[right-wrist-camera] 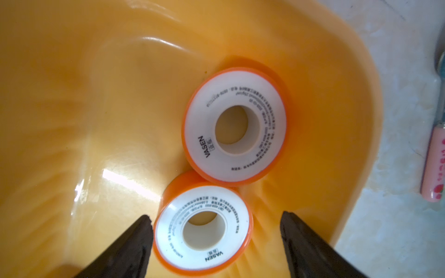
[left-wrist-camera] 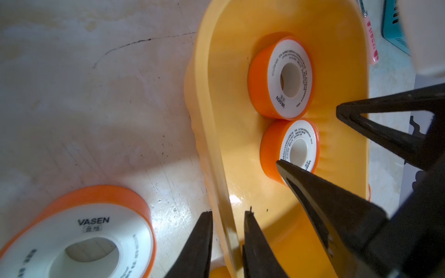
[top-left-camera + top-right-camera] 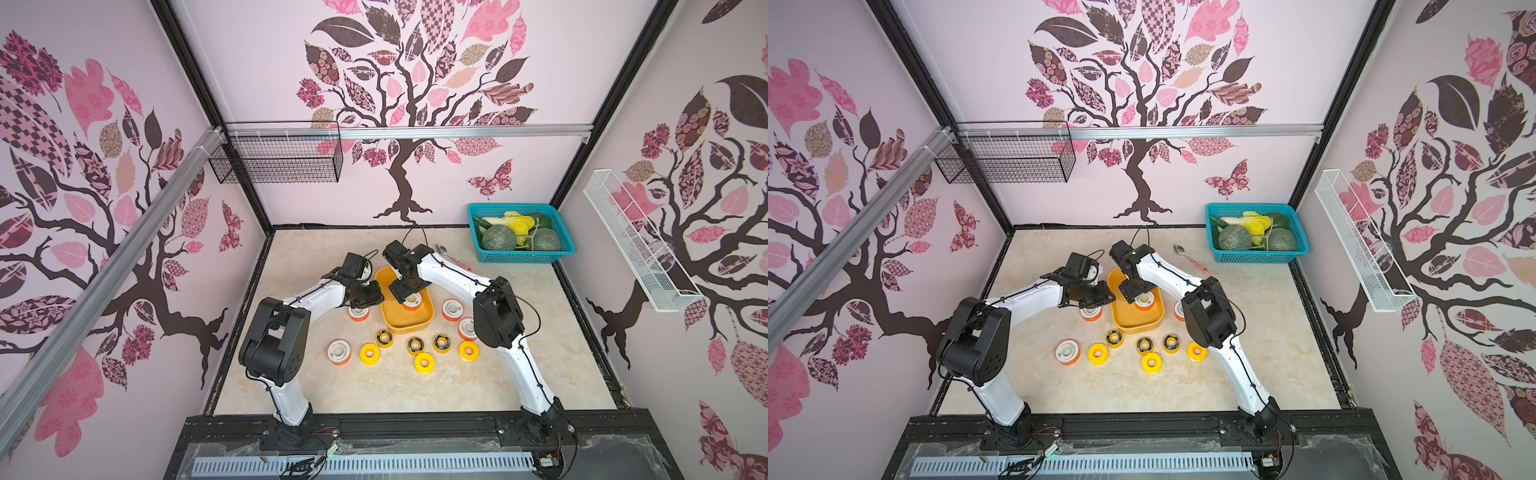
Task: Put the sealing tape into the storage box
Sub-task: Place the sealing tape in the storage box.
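only wrist views show two rolls (image 1: 234, 125) in the storage box (image 1: 72, 96).

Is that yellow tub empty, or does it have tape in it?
Not empty. The tub holds one orange roll and a second orange roll, both lying flat, white faces up.

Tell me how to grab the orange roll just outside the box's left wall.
Come straight down and pinch the orange roll across its outer band: it lies flat, white face up, so the band gives opposing sides. Probably close parallel to the storage box wall, so no finger squeezes between them.
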Robot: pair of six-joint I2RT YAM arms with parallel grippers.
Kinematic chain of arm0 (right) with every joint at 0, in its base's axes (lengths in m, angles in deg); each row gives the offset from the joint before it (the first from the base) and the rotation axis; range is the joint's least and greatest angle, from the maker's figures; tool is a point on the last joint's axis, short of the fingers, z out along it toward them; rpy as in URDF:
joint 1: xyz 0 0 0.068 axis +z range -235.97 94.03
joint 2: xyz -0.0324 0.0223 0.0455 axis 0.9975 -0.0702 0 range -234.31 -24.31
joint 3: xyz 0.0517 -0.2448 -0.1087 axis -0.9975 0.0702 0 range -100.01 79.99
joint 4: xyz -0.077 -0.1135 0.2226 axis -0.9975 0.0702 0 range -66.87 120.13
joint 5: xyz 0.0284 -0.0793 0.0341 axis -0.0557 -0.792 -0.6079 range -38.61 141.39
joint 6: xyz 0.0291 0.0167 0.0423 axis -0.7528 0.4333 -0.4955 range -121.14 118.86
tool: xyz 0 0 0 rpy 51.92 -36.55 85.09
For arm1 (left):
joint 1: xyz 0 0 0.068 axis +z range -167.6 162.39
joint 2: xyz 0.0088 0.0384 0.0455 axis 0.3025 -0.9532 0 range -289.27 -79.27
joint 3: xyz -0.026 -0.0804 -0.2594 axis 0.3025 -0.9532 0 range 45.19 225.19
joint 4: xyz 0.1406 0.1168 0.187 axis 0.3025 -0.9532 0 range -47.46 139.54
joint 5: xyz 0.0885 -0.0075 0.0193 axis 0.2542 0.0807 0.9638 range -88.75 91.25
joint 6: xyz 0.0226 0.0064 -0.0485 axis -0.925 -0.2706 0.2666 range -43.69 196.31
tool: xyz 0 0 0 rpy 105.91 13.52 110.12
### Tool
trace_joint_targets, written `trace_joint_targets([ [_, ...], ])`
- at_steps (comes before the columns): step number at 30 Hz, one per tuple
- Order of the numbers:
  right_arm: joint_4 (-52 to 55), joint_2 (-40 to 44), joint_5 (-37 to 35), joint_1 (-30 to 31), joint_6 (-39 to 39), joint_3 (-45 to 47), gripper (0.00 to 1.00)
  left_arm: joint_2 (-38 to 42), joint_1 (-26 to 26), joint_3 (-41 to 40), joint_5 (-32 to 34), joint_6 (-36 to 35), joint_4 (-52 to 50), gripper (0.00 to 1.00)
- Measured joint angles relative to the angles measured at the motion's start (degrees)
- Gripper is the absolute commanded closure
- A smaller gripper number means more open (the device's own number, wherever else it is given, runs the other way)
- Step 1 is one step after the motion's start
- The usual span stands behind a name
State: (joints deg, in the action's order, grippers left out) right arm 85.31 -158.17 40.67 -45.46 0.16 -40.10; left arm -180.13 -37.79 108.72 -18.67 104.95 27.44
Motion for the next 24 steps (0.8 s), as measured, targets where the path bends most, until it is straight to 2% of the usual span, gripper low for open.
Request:
trace_joint_targets([
  [7, -3.76, 8.33, 7.87, -2.93, -2.25, 6.12, 0.12, 0.98, 0.02, 1.55, 0.11, -0.44, -2.05, 0.44],
  [14, -12.72, 21.70, 19.47, -9.11, -6.34, 20.74, 0.13, 4.72, 0.02, 3.43, 0.31, -1.14, -4.11, 0.19],
  [18, -16.31, 26.53, 22.36, -12.44, -8.20, 28.55, 0.13, 8.76, 0.02, 3.96, 2.40, -2.14, -6.05, 0.13],
  [24, -19.89, 30.08, 26.18, -15.93, -9.88, 36.17, 0.14, 14.60, 0.02, 3.80, 9.44, -3.85, -10.19, 0.12],
])
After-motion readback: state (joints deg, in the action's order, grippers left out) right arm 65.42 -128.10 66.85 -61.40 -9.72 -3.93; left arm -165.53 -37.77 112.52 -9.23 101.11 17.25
